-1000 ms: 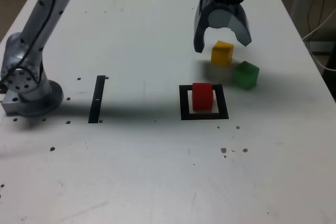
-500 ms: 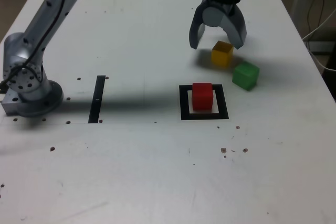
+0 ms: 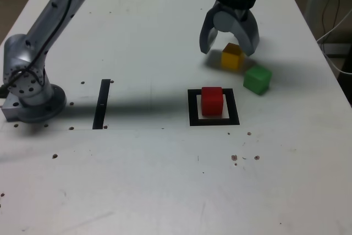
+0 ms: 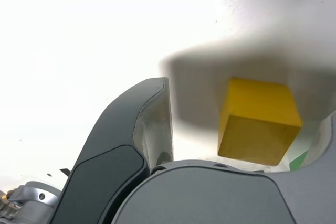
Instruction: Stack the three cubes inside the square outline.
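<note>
Matte yellow cube (image 4: 258, 119); glossy plastic hand (image 3: 229, 45)

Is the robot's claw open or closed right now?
Open. The gripper has its jaws spread wide apart above the yellow cube, which sits untouched between them in the wrist view.

Cubes (image 3: 232, 57) – red, yellow, green

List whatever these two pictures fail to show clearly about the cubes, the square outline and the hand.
- Small matte yellow cube: in the exterior view its upper edge sits behind the open grey hand.
- Small matte green cube: only a sliver in the wrist view, behind the hand's body.
- Thick black square outline: its white centre is mostly under the small matte red cube. Neither appears in the wrist view.
- White table: washed out by glare in the wrist view.
</note>
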Robot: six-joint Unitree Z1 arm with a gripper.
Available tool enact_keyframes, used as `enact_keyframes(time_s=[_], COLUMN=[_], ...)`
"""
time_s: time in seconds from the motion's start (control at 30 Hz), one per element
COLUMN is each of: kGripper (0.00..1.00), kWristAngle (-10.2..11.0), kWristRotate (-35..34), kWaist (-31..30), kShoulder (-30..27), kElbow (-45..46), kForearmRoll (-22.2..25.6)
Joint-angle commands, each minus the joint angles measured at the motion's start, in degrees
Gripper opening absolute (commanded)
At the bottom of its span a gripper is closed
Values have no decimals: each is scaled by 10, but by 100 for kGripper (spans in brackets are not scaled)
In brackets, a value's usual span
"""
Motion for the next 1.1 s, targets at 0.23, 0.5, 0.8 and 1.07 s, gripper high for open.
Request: enact_keyframes(time_s=[0.23,0.5,0.8,1.07], kGripper=[84,48,38,38], kWristAngle=[5,18,17,16], kWristRotate=[-1,-16,-16,-16], kWaist=[-12,-18,-21,-21], kShoulder=[19,19,19,18], kElbow=[-7,-12,-16,-16], kForearmRoll=[1,3,3,5])
